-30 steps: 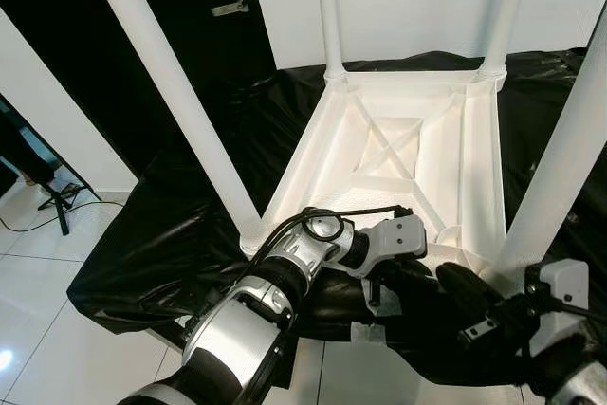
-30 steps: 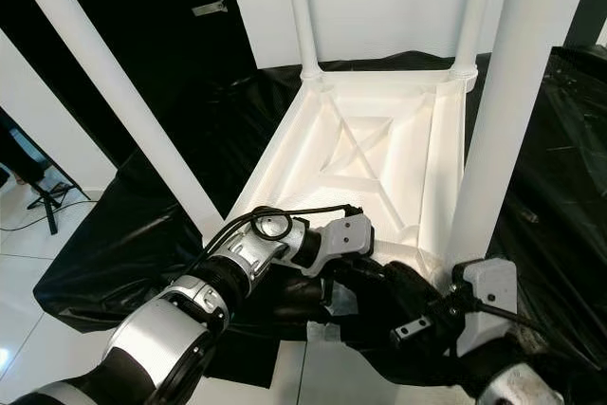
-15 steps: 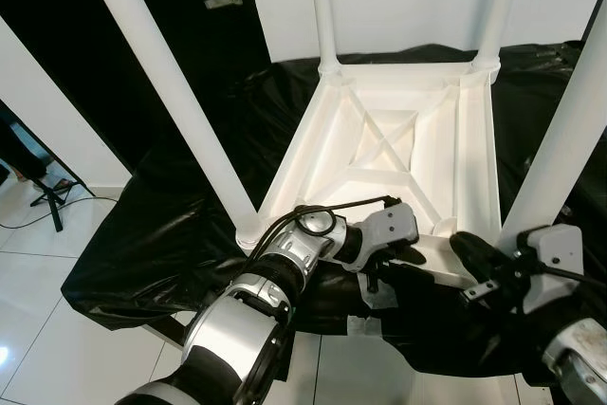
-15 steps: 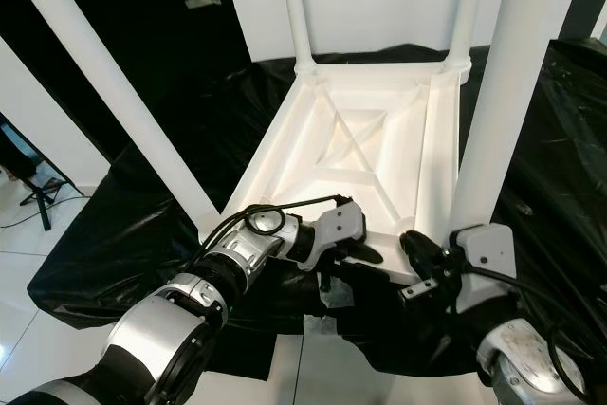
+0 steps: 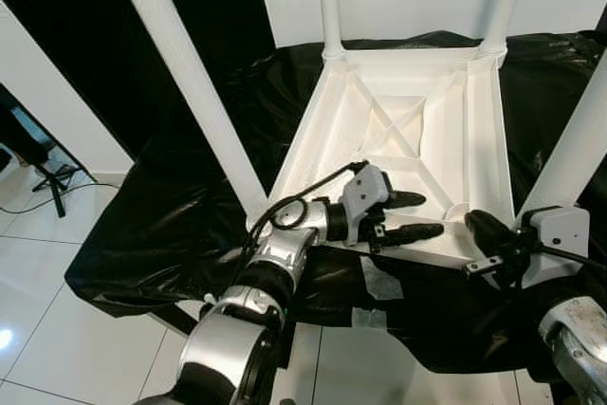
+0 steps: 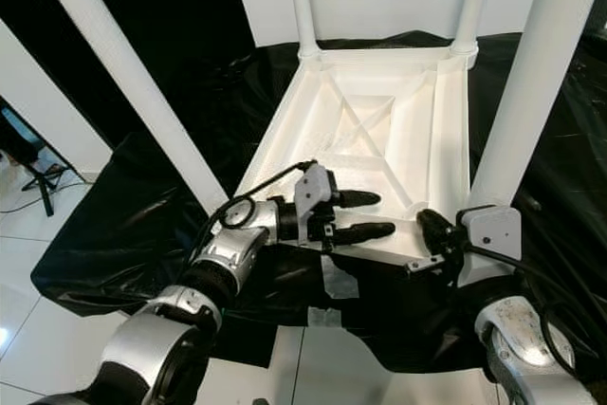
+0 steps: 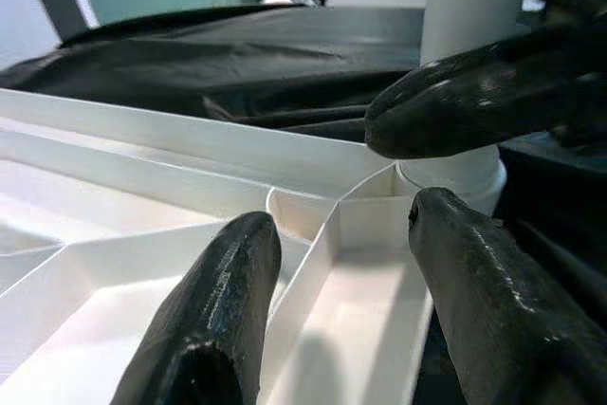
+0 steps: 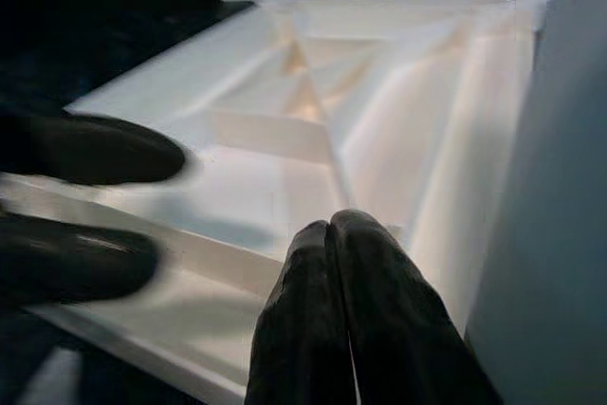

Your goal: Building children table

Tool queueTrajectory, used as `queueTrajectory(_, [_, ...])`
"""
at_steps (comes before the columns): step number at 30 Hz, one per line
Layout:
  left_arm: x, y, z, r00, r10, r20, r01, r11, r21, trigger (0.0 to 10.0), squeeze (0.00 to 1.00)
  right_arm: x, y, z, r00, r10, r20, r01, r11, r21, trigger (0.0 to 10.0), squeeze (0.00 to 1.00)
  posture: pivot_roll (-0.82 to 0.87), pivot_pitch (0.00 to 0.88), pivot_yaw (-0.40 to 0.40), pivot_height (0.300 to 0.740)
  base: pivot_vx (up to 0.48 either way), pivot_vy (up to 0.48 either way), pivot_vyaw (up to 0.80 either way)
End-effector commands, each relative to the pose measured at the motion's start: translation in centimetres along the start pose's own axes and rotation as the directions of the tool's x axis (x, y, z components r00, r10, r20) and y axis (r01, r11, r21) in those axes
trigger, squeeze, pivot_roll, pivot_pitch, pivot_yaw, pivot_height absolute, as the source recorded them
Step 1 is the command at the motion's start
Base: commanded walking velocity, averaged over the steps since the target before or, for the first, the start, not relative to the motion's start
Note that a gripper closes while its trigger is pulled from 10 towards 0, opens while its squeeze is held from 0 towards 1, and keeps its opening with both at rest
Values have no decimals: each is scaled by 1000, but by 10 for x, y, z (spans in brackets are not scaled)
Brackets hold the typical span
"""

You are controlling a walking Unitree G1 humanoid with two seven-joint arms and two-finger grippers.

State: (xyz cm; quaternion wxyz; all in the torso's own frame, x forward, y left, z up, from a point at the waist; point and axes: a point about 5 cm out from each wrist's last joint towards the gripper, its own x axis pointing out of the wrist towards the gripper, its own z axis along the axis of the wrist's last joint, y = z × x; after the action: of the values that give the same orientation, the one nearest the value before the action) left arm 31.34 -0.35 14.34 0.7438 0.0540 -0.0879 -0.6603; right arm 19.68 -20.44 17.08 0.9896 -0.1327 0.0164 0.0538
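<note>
The white children's table is lying upside down on a black plastic sheet, its ribbed underside facing up and its four legs standing upward. The near-left leg is leaning away toward the robot's left; the near-right leg is rising straight at the near right corner. Compared with a second ago, the left gripper is no longer tucked under the near edge of the frame: it is now reaching over the near rail, its two black fingers spread apart, one lying above the rail inside the tray-like underside and the other along the rail's outer side. In the left wrist view the fingers are straddling a white rib near the socket of the near-right leg. The right gripper has also risen from below the table edge and is now pointing at the near rail just beside the base of the near-right leg; in the right wrist view its fingers are pressed together with nothing between them. Strips of pale tape are showing on the sheet below the near rail
</note>
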Motion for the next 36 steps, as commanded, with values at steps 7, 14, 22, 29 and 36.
queueTrajectory(7, [-11, -6, -23, 831, 557, 14, -552, 826, -119, 10000, 0, 17, -39, -12, 955, -283, -85, 268, 952, -151, 10000, 0, 11, 0, 108, 740, 0, 0, 0])
queueTrajectory(14, [-12, -11, -24, 829, 560, 7, -555, 824, -114, 10000, 0, 17, -54, -14, 911, -399, -104, 381, 911, -161, 10000, 0, 33, 0, 97, 740, 0, 0, 0])
queueTrajectory(22, [-10, -13, -17, 835, 548, 53, -540, 833, -121, 10000, 0, 25, -21, -14, 958, -272, -93, 262, 959, -110, 10000, 0, 21, 0, 100, 740, 0, 0, 0])
queueTrajectory(29, [-16, -32, 1, 868, 452, 205, -414, 888, -201, 10000, 0, 35, 4, -8, 982, -184, -45, 178, 978, -107, 10000, 0, 24, 0, 102, 740, 0, 0, 0])
queueTrajectory(36, [-46, -45, 3, 877, 439, 198, -398, 892, -214, 10000, 0, 43, 12, -10, 985, -166, -40, 160, 979, -124, 10000, 0, 55, 0, 95, 740, 0, 0, 0])
